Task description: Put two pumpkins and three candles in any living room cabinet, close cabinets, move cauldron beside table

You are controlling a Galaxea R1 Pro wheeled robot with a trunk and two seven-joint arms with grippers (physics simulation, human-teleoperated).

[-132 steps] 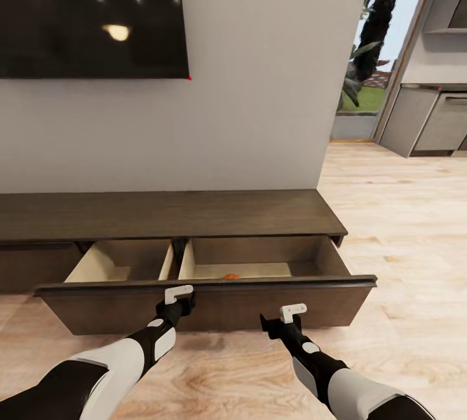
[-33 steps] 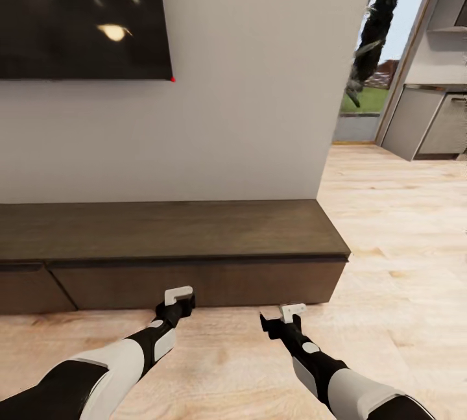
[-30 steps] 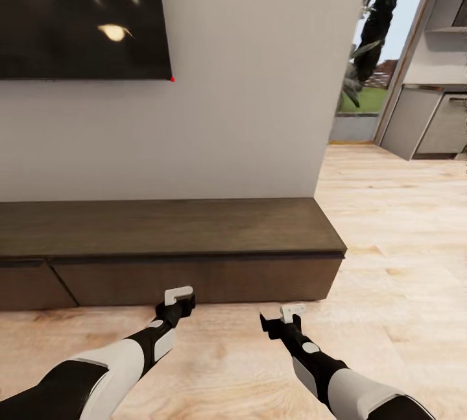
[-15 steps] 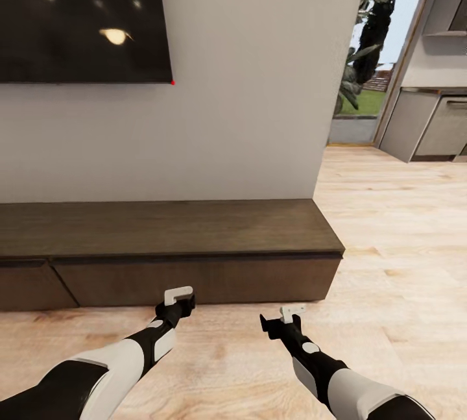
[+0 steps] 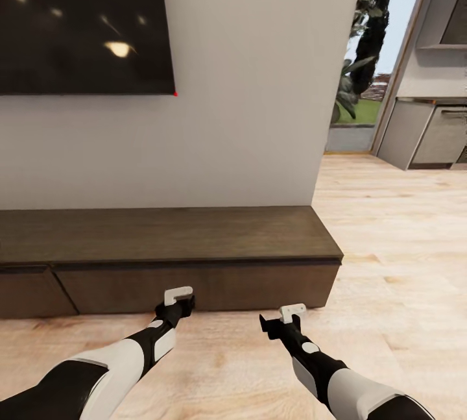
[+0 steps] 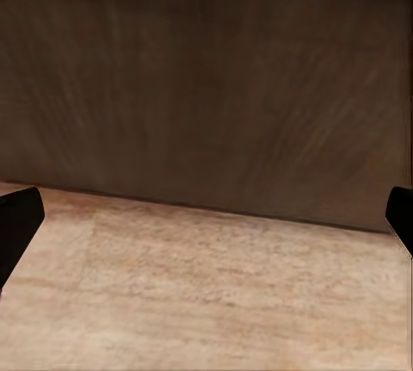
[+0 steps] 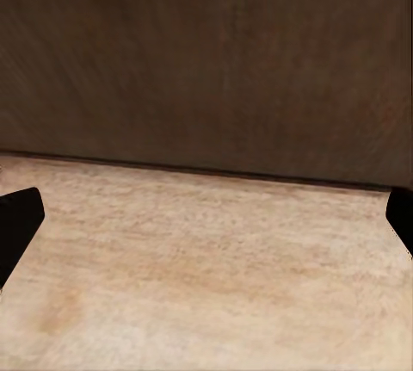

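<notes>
Cabinet (image 5: 194, 284) drawer now shut; both grippers spread, empty.

cabinet (image 5: 168, 238): cut off at 9 o'clock edge, drawer contents hidden behind shut fronts | TV (image 5: 84, 21): cropped at 9 and 12 o'clock | wrist views: fingers (image 6: 15, 225) clipped by side edges, cabinet front blurred

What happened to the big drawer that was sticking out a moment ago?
The wide drawer front of the cabinet went back in and now sits flush, hiding the orange thing inside. The left gripper and right gripper stayed low, open and empty, just short of it.
</notes>
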